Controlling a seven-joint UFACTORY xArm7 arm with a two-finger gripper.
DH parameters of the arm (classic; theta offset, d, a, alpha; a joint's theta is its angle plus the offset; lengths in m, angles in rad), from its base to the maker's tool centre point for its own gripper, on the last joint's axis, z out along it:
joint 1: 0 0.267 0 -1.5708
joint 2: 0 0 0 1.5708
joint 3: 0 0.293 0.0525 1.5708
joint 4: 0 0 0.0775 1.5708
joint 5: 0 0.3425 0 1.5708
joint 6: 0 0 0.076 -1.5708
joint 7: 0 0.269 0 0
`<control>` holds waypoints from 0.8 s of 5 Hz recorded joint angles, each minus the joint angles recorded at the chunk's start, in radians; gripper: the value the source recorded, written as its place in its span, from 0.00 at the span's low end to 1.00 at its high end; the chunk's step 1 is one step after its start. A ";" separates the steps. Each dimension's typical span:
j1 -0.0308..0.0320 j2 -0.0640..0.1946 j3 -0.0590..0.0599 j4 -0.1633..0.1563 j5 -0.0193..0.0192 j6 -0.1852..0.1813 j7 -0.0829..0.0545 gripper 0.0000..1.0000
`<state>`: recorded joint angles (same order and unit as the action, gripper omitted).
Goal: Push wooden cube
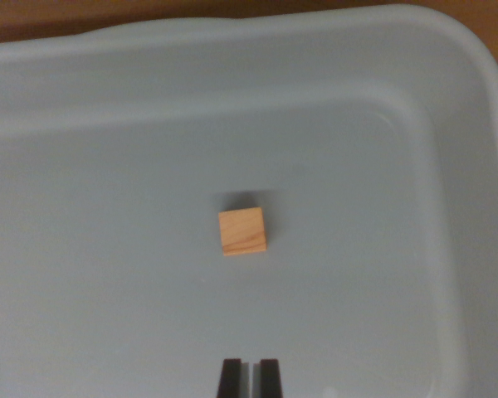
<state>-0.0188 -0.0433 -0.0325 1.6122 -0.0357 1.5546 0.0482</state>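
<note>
Wrist view shows the wooden cube (242, 232) lying on the flat floor of a pale grey plastic tray (83, 75), roughly in the middle of the picture and a little below centre. Its top face is light orange-brown with faint grain lines, and its edges sit slightly skewed against the picture's edges. A soft dark shadow falls just beyond its far edge. Nothing touches the cube; bare tray floor surrounds it on every side. Below it, at the bottom edge of the picture, the gripper (250, 377) comes into view as two dark fingertips (231, 378) standing side by side, with only a narrow light slit between them, so the jaws are drawn nearly together and grip nothing. The tips are well apart from the cube, with open tray floor between, and they line up almost directly under it, a touch toward the wrist view's right. The tray's floor curves up into rounded walls along the top and along the wrist view's right, where a broad rolled rim runs round the corner. Beyond that rim, in the upper corners of the picture, a strip of brown wooden table (33, 21) shows. The whole picture is somewhat soft and blurred.
</note>
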 joint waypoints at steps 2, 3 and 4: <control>0.0000 0.003 -0.001 -0.007 0.0004 -0.009 -0.001 0.00; 0.0001 0.007 -0.001 -0.018 0.0011 -0.023 -0.004 0.00; 0.0001 0.007 -0.001 -0.018 0.0011 -0.023 -0.004 0.00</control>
<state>-0.0186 -0.0362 -0.0339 1.5942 -0.0346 1.5316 0.0445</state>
